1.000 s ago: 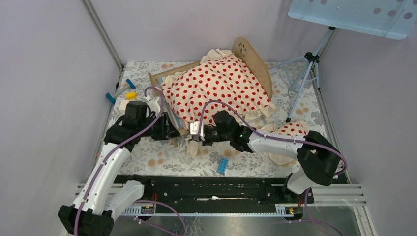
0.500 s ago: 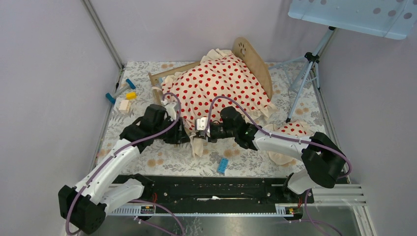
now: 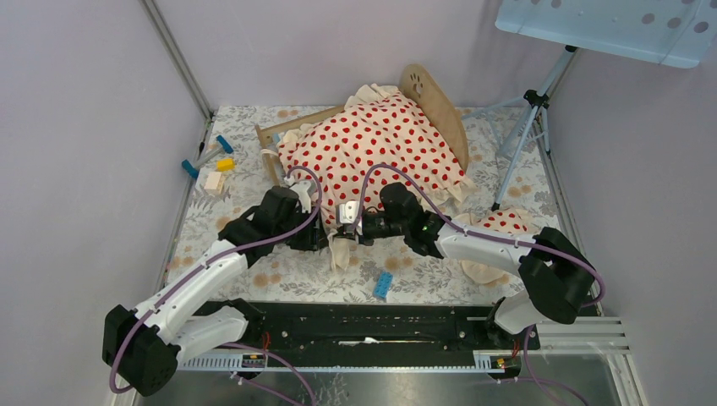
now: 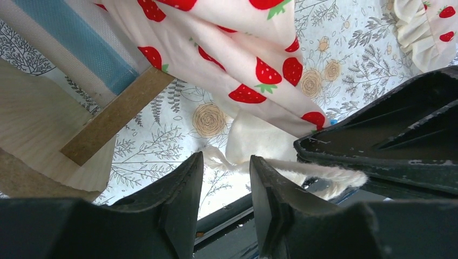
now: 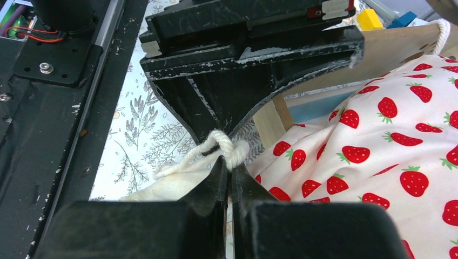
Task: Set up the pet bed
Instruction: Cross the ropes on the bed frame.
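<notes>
At the 6 o'clock side of the pet bed (image 3: 440,106), which stands toward 12 o'clock on the floral table (image 3: 254,271) with the red-dotted blanket (image 3: 372,148) heaped over its mattress, both tools meet at the blanket's hanging near corner. The right gripper (image 5: 228,162) is clamped tight on the white cord (image 5: 216,141) sewn to that corner. The left gripper (image 4: 226,167) faces it with jaws apart and nothing pinched; the cord runs across just past its tips. This looks like a handover or a two-handed spread of the corner, with the blanket bunched and not yet laid flat. To do it well, the left tool should ease forward until the cord or the cream hem sits well inside its jaws, then close beside the right fingers, not on them. The right should hold firm until that grip looks secure, since a thin cord may slip out sideways. After that, pulling low and gently toward 7 o'clock should draw the cloth smooth; a hard tug would likely drag the light frame across the table. The pillow (image 3: 499,224) waits at 4 o'clock, well apart.
</notes>
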Tool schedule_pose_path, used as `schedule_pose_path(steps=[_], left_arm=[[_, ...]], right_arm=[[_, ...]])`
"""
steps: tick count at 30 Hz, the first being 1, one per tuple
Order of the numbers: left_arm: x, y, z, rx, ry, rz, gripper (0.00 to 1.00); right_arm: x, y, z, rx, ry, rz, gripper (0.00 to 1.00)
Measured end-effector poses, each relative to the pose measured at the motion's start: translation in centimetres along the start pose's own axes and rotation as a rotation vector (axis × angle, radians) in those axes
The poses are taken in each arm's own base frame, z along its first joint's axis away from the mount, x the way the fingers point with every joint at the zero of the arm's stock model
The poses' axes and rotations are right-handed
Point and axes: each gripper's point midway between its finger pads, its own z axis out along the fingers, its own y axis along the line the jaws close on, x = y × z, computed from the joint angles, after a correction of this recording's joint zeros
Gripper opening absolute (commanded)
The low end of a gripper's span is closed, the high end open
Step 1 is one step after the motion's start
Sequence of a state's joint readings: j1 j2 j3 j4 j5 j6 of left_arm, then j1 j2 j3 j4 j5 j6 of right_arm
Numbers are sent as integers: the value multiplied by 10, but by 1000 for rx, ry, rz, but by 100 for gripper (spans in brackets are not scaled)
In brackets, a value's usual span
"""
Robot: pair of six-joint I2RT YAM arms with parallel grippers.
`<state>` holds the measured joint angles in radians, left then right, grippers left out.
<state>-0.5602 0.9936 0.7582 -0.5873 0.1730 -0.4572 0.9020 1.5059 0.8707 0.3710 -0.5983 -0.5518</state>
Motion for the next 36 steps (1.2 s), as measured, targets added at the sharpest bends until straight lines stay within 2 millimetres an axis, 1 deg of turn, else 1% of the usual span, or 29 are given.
schedule_pose_path(steps=[5, 9, 11, 15, 21, 24, 27, 32, 36], left_arm=[[-4, -3, 2, 16, -30, 4, 41], [-7, -10, 2, 44, -43, 16, 42], [-7, -15, 2, 61, -46, 25, 42], [-6, -17, 2, 70, -44, 28, 42], [3, -19, 5, 90, -15, 34, 41], [14, -28, 4, 133, 18, 47, 41], [19, -36, 3, 167, 35, 58, 42], [19, -40, 0, 181, 33, 58, 45], [18, -39, 1, 175, 28, 50, 46]], right_arm=[[-1, 2, 0, -11, -7, 7, 0], [-3, 1, -1, -9, -11, 6, 0], [-3, 0, -2, -7, -11, 7, 0], [-3, 0, -2, -9, -12, 9, 0], [1, 3, -3, -15, -6, 16, 0], [2, 2, -4, -11, -4, 18, 0], [2, 1, -4, -10, -5, 17, 0], [2, 1, -4, -9, -4, 17, 0], [2, 1, -4, -10, -5, 17, 0]])
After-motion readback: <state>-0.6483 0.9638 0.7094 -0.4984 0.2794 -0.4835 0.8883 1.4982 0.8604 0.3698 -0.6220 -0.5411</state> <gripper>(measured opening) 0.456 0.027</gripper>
